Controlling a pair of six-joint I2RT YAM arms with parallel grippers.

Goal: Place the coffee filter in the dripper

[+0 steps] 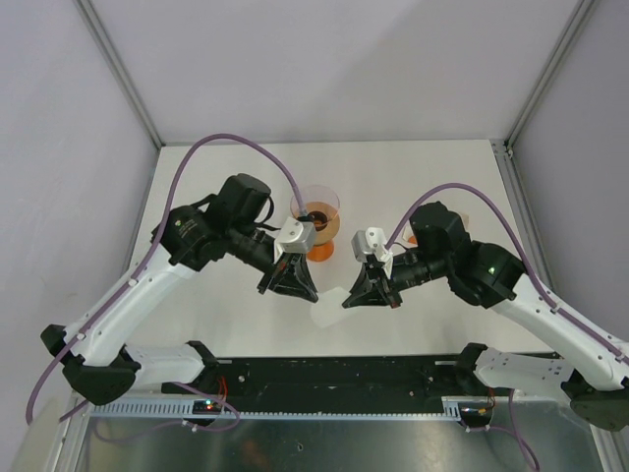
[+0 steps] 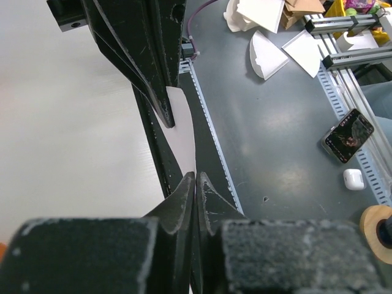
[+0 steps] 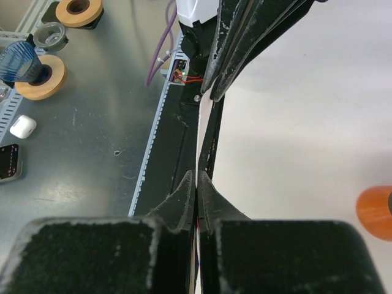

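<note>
Above the front part of the white tabletop (image 1: 423, 177), the left arm's fingers (image 2: 179, 202) and the right arm's fingers (image 3: 211, 199) face each other. Each pair is closed to a sliver on an opposite edge of the thin white paper coffee filter (image 1: 329, 309), which stretches flat between them. The paper is well clear of the surface. The two-sided pinch appears meant to steady the limp sheet and tease its layers apart into a cone before it travels. Farther back, just behind the left wrist, the clear, faintly pink cone-shaped dripper (image 1: 319, 202) stands mouth-up over a small orange base (image 1: 320, 250). It is unfilled and positioned to receive the filter from above.
</note>
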